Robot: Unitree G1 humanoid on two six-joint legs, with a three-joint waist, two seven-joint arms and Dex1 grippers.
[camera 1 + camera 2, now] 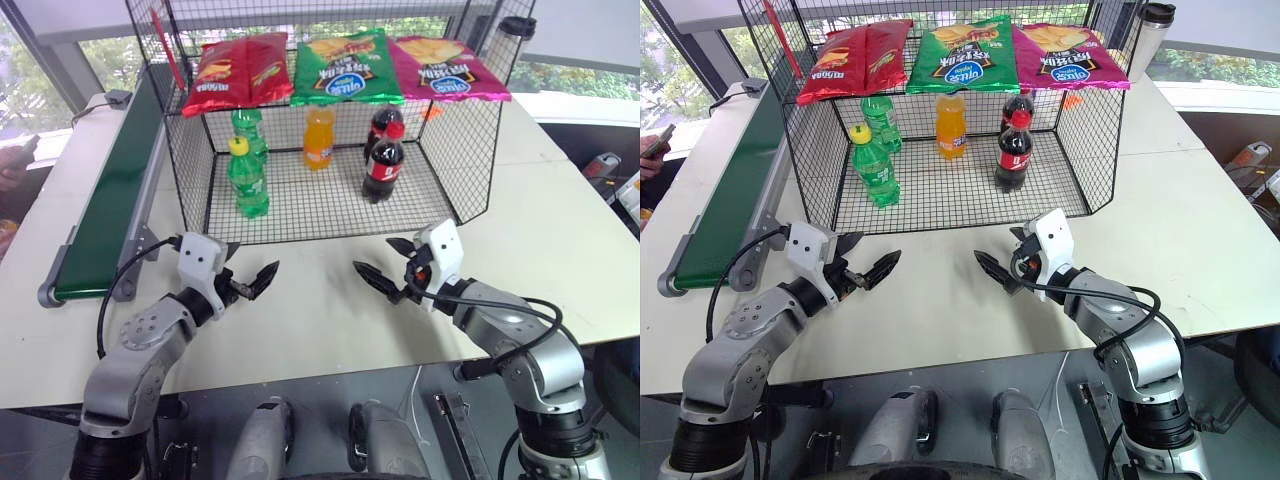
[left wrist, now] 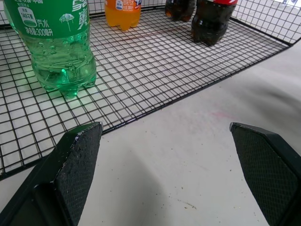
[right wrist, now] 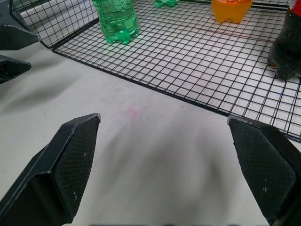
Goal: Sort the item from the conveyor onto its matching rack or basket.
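1. Black wire mesh forms the basket [image 1: 190, 190], which stands just beyond the fingertips of both grippers, its open front edge near them but not touching.
2. The left gripper [image 1: 255, 260] and right gripper [image 1: 375, 256] hover over the white table [image 1: 320, 310] with fingers spread wide and released, tips turned toward each other, nothing between them.
3. The conveyor [image 1: 110, 200] lies well apart from the left fingers, on their outer side; the stretch of green belt in sight carries nothing.
4. Ahead of the fingers the basket holds two green bottles [image 1: 247, 180], two cola bottles [image 1: 383, 160] and an orange bottle [image 1: 319, 138] with no blue cap.
5. I cannot tell where the blue-capped item is.
6. Judging from this, no pick is under way. Finding, grasping and placing the item all remain.
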